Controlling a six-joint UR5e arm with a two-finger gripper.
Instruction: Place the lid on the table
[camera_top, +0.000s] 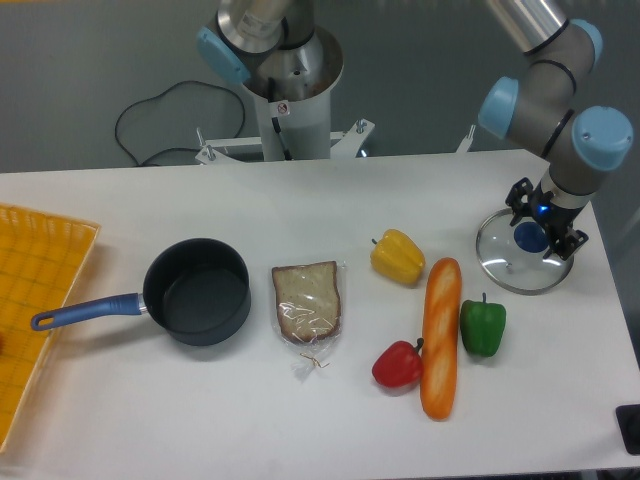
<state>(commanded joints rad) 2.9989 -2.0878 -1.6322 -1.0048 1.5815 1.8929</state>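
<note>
The round glass lid (505, 262) with a thin metal rim lies flat on the white table (300, 200) at the far right. Its blue centre knob (528, 238) shows between my fingers. My gripper (542, 222) points down right over the knob. One dark finger stands on either side of the knob, with a gap showing, so the gripper looks open. The dark saucepan (197, 290) with a blue handle stands uncovered at the left of the table, far from the lid.
A yellow-orange gridded tray (35, 290) lies at the left edge. A bagged slice of bread (307, 300), a yellow pepper (397, 256), a baguette (440, 335), a green pepper (483, 326) and a red pepper (398, 365) lie mid-table, left of the lid.
</note>
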